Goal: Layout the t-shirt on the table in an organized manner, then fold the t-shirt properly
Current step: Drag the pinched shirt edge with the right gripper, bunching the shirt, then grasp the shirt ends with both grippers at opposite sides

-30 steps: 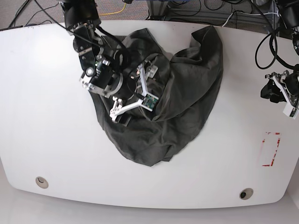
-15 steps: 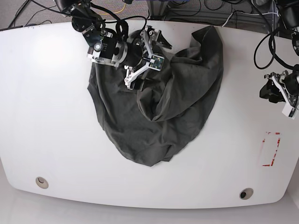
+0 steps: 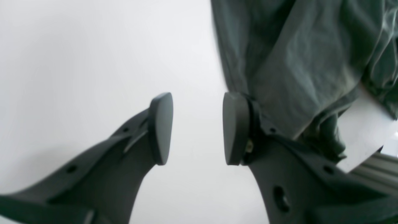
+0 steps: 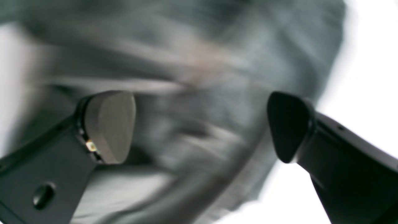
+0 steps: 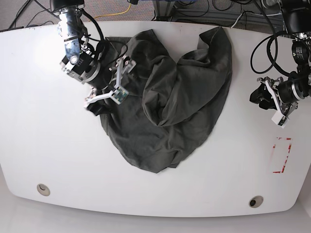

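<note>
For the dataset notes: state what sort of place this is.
Probably a robotics lab bench: two black robot arms flank a glossy white table, loose cables trail behind it, and a red tape rectangle marks the surface.

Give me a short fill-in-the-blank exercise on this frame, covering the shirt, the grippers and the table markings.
1. The t-shirt lies ____ on the table, not spread flat.
2. The right gripper, over the shirt's edge, has its jaws ____.
3. The left gripper hangs over bare table and holds ____.
4. The tape rectangle near the left arm is ____ in colour.

Missing words: crumpled; open; nothing; red
</note>
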Motion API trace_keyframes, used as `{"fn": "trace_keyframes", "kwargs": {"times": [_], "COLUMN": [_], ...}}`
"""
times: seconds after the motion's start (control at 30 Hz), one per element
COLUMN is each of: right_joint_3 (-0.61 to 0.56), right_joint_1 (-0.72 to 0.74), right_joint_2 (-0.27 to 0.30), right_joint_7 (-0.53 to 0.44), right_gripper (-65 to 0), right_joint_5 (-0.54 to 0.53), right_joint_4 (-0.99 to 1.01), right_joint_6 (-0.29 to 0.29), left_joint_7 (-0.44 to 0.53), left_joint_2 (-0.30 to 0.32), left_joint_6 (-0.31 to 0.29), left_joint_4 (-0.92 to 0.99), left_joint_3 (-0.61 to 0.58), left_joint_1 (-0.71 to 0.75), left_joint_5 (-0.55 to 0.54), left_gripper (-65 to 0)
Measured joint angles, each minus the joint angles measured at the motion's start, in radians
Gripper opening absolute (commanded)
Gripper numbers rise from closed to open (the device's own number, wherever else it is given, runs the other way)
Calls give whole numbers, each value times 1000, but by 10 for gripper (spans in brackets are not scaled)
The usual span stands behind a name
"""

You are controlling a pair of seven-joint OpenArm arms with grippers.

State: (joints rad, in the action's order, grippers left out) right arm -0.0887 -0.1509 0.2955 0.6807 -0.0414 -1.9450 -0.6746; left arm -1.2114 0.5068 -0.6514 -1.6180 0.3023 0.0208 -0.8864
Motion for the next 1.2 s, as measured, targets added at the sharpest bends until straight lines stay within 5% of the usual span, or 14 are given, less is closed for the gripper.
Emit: {"fn": "trace_keyframes", "kwargs": {"times": [0.2, 0.6, 0.77, 1.2], "right_joint_3": [223, 603, 699, 682], "right_joint_1": [-14, -5, -12, -8], "right_joint_2": [-95, -228, -224, -151], "right_joint_7": [-2, 217, 246, 289], "right_gripper": [-3, -3, -3, -5], "right_joint_5": [-50, -237, -360, -583], "right_joint_4": [34, 84, 180, 384], "right_joint_6": [-13, -24, -20, -18], "left_joint_7": [0, -2, -11, -2], "left_joint_2": [-58, -141, -148, -146], "left_joint_6": [-2, -45, -45, -45], "left_joint_4": [0, -3, -57, -103], "left_joint_3": [-5, 0, 5, 5], "left_joint_1": [7, 45, 59, 80], "left_joint_5": [-7, -4, 3, -4], "left_gripper": [-406, -406, -406, -406]}}
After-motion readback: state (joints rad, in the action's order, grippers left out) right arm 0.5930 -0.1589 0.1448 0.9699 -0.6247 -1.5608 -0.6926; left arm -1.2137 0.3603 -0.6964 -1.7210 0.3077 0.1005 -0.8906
